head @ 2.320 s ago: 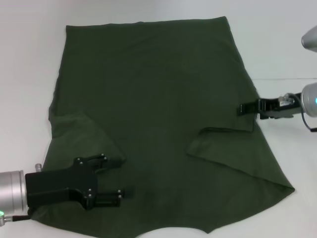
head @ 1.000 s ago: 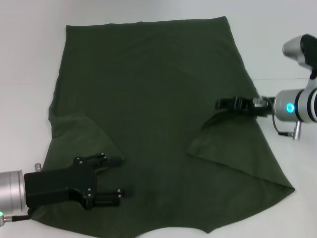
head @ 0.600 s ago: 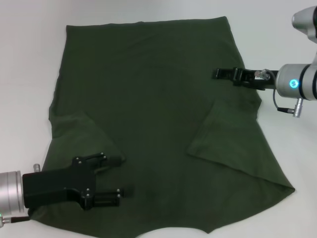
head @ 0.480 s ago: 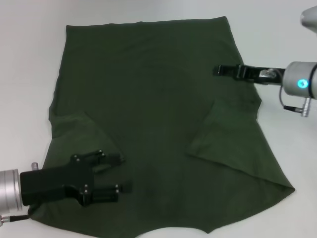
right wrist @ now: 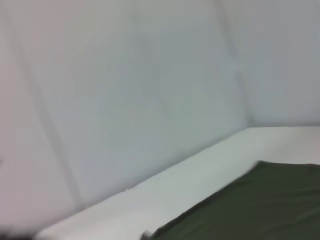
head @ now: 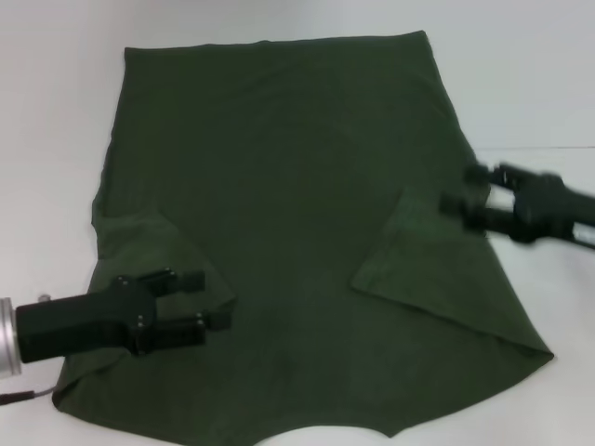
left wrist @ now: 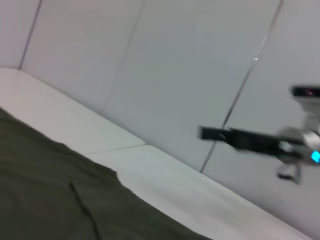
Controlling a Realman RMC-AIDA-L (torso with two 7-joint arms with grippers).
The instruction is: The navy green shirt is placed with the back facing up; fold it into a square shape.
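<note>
While the navy green shirt [head: 288,223] lies plain side up on the white table [head: 56,139], both sleeves turned inward, the left gripper [head: 197,307] spreads wide over one sleeve; the right gripper [head: 457,189], blurred, looks parted beside the other. Wrist views show cloth edges, table and wall. Pinching matched edges should keep the fold square.

The navy green shirt [head: 279,214] lies spread on the white table [head: 521,84]. The left gripper [head: 191,307], fingers parted, sits at seven o'clock; the right gripper [head: 462,190], blurred, at three o'clock.
</note>
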